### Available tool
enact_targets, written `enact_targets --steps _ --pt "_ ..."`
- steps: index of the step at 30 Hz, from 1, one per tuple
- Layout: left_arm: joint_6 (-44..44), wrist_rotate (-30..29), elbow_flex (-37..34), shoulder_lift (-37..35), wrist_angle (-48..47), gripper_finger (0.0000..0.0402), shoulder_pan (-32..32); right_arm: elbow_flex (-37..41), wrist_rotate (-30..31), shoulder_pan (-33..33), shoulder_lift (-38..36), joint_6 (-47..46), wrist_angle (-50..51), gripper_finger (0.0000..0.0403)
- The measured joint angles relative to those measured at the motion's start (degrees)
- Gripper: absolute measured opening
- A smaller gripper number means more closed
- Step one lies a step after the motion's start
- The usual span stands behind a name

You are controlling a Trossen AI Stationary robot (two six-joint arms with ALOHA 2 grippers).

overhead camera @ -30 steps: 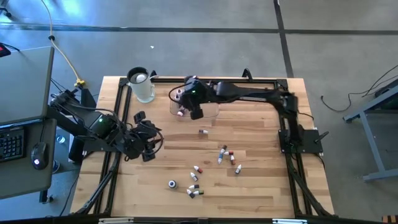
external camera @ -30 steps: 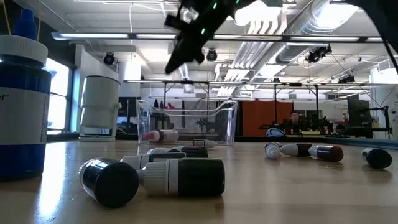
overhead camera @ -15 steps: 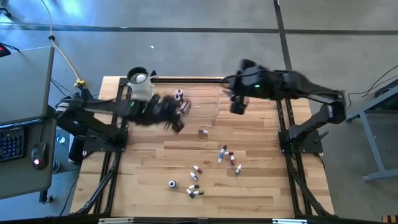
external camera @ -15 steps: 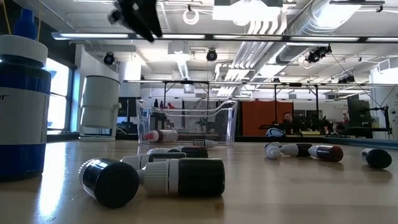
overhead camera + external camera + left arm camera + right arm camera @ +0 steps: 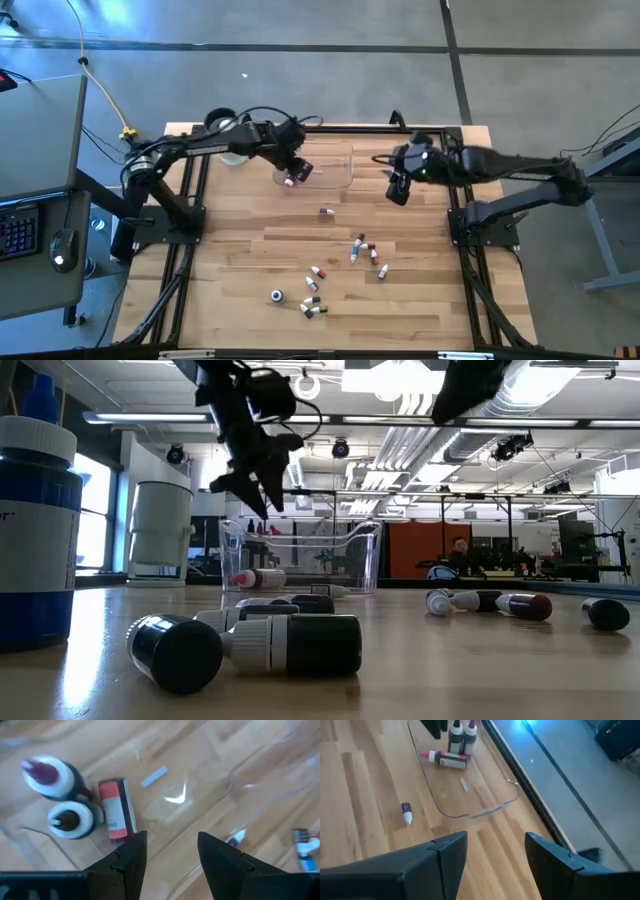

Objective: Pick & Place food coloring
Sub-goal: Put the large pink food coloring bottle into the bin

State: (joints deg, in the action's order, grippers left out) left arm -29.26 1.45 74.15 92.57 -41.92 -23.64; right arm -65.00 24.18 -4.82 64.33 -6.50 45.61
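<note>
A shallow clear tray (image 5: 325, 165) sits near the table's far edge. It holds two upright food coloring bottles (image 5: 57, 795) and one lying bottle with a red label (image 5: 116, 810). Several more bottles lie loose on the wood (image 5: 365, 250), with others nearer the near edge (image 5: 312, 300). A purplish-capped one (image 5: 407, 813) rests just outside the tray. My left gripper (image 5: 172, 855) hovers open above the tray's left part (image 5: 297, 165) and holds nothing. My right gripper (image 5: 495, 855) is open and in the air to the right of the tray (image 5: 397, 190).
A clear jug (image 5: 225, 135) stands at the far left corner, beside the left arm. A big blue bottle (image 5: 35, 520) fills the low view's left. A dark frame rail (image 5: 420, 130) runs along the far edge. Bare wood lies between the tray and the loose bottles.
My right gripper has drawn back from over the tray toward the table's right. My left gripper has swung from the table's left side toward the far edge, over the tray, and has come lower there. The bottles on the table have stayed put.
</note>
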Motion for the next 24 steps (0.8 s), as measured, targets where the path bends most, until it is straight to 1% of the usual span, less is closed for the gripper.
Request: enact_targets --steps 5,7,9,12,15,19,24 --pt "0.3 1.0 0.0 4.2 -0.1 0.0172 0.8 18.3 -1.8 0.0 -3.6 0.4 -22.0 0.0193" --pt "0.3 0.7 0.0 5.2 -0.2 0.0172 0.8 23.6 -3.1 0.0 -4.2 0.5 -29.7 0.0193" --pt "0.3 0.5 0.1 6.3 -0.3 0.0172 0.8 27.5 -3.8 0.0 -4.7 1.4 -35.2 0.0193" --pt "0.3 -3.1 0.1 7.4 -0.5 0.0172 0.8 29.2 -3.7 0.0 -5.2 6.8 -39.1 0.0193" --pt "0.3 -6.9 0.0 8.0 -1.6 0.0172 0.8 28.9 -3.1 0.0 -5.4 7.9 -41.0 0.0193" --pt "-0.1 -8.1 0.0 9.0 -2.7 0.0172 0.8 28.3 -3.3 0.0 -5.3 8.0 -43.0 0.0193" --pt "0.3 -9.0 0.2 11.5 -3.7 0.0172 0.8 28.2 -4.3 0.0 -5.3 8.0 -42.9 0.0193"
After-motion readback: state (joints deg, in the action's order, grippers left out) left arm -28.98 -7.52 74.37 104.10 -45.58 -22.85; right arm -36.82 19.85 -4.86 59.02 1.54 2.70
